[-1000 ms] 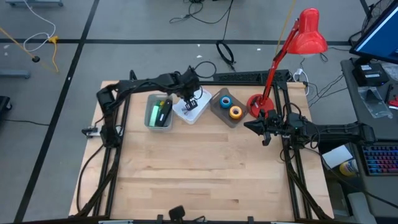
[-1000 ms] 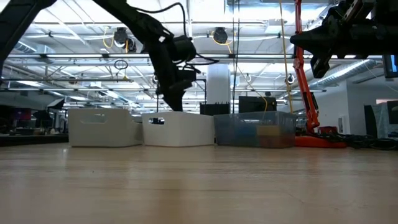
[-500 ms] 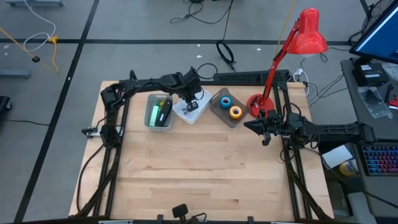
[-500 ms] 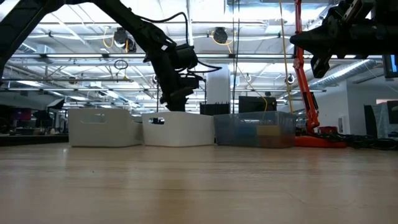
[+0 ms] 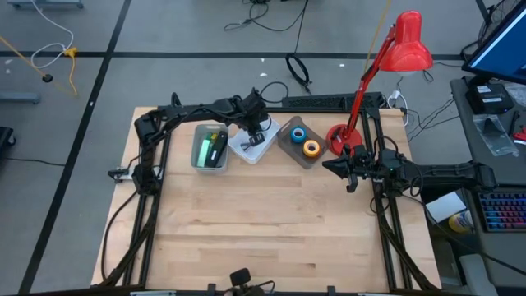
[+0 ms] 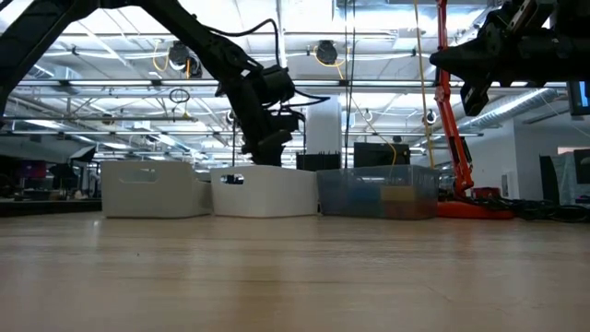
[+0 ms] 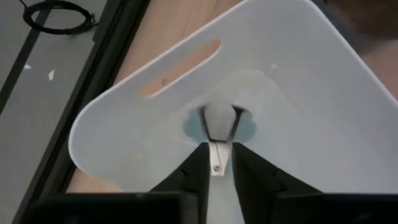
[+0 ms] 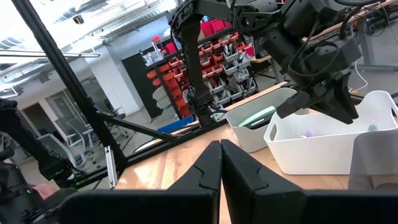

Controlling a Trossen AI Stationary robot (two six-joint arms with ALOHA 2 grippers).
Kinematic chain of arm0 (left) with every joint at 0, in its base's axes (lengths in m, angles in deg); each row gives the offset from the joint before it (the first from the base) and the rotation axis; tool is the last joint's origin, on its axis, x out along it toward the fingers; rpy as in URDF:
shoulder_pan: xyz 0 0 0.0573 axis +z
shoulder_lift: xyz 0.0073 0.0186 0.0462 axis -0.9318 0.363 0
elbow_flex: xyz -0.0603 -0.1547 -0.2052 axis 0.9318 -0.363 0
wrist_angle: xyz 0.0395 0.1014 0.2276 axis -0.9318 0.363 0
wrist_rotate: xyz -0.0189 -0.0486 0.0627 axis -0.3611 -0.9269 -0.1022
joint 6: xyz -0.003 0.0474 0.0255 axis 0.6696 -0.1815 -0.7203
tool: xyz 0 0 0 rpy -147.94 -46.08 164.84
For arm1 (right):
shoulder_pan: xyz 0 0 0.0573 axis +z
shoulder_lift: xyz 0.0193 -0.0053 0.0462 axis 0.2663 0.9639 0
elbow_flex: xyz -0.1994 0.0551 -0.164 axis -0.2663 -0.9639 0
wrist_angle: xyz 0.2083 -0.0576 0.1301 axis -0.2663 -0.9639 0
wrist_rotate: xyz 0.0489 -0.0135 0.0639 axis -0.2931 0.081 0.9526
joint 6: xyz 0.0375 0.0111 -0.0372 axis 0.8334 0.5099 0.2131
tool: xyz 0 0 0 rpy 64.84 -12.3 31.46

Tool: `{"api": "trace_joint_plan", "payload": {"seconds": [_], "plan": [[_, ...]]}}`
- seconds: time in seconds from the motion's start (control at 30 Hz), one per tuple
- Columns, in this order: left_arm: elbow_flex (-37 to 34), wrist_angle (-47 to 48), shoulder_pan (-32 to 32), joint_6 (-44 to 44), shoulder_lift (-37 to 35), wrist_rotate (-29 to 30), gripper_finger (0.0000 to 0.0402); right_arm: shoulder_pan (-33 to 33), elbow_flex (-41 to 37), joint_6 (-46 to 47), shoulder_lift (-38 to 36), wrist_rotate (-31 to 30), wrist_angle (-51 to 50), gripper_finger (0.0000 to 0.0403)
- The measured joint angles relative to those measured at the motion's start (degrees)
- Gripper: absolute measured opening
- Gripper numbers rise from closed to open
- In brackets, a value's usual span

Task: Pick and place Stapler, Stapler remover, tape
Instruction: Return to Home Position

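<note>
No text, label, brand, number or sign can be read in any of the four views. The bins, the lamp and the bench surface are shown unmarked, and whatever may be printed on the distant shelves and screens is too small and blurred to be made out.

Left claw partly hides white bin contents.

2 slim matte-black jointed arms, looped black cables, tapered dark fingers
</note>
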Motion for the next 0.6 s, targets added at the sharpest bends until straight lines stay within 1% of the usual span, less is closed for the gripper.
{"api": "trace_joint_plan", "payload": {"seconds": [0.07,0.17,0.27,0.4,0.6], "plan": [[0.0,0.0,0.0,0.1,0.0,0.2,0.0086,0.0,0.0,0.0,0.0,0.0,0.0,0.0001],[0.0,0.5,0.0,1.5,-0.5,2.0,0.0111,0.0,0.0,0.0,0.0,0.0,0.0,0.0002],[0.0,2.3,-0.1,2.9,-3.1,2.5,0.0128,0.0,0.0,0.0,0.0,0.0,0.0,0.0001],[0.0,6.9,-0.8,10.2,-9.4,2.3,0.0139,0.0,0.0,0.0,0.0,0.0,0.0,0.0001],[0.0,16.9,-3.6,20.9,-22.1,-1.8,0.0140,0.0,0.0,0.0,0.0,0.1,0.1,0.0004]]}}
